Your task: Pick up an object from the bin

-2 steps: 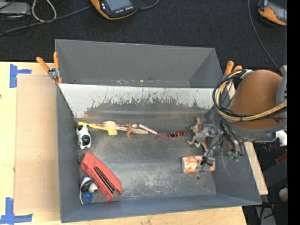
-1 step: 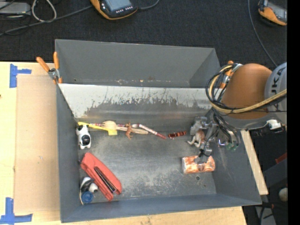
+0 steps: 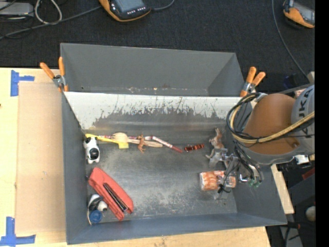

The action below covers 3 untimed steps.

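My gripper (image 3: 229,173) is low at the right side of the bin, under the orange wrist cover. Directly to its left, touching or nearly touching it, lies a small crumpled orange-and-white packet (image 3: 208,180) on the bin floor. Whether the packet is gripped I cannot tell. A small brownish figure (image 3: 217,139) stands just behind the gripper near the right wall. A short red-brown piece (image 3: 194,148) lies a little further left.
Along the back of the floor lie an orange lizard toy (image 3: 150,142), a yellow-and-cream piece (image 3: 118,139) and a black-and-white toy (image 3: 92,151). A red stapler (image 3: 110,191) and a blue-and-white item (image 3: 95,209) sit at the front left.
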Motion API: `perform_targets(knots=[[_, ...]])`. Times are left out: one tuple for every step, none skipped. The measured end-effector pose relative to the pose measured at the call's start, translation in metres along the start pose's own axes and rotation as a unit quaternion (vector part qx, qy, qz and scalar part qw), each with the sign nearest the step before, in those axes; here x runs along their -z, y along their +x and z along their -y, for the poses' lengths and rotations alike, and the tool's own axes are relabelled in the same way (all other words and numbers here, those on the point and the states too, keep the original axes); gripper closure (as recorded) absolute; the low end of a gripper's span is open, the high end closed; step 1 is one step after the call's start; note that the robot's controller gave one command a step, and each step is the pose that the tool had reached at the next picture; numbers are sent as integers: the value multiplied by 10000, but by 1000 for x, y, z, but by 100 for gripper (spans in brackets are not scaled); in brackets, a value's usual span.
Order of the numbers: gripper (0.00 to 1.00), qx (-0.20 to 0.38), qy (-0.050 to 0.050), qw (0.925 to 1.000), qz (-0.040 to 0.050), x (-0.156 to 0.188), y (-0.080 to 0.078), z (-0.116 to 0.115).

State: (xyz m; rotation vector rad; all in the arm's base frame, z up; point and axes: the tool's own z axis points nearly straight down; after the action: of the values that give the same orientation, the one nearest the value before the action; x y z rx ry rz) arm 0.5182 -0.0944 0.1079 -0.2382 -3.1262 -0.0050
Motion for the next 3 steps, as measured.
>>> perform_targets(knots=[[100, 380, 2, 9992, 90, -38, -30, 4], [100, 377, 2, 9992, 89, -37, -30, 4], [100, 434, -1, 9990, 57, 37, -29, 10]])
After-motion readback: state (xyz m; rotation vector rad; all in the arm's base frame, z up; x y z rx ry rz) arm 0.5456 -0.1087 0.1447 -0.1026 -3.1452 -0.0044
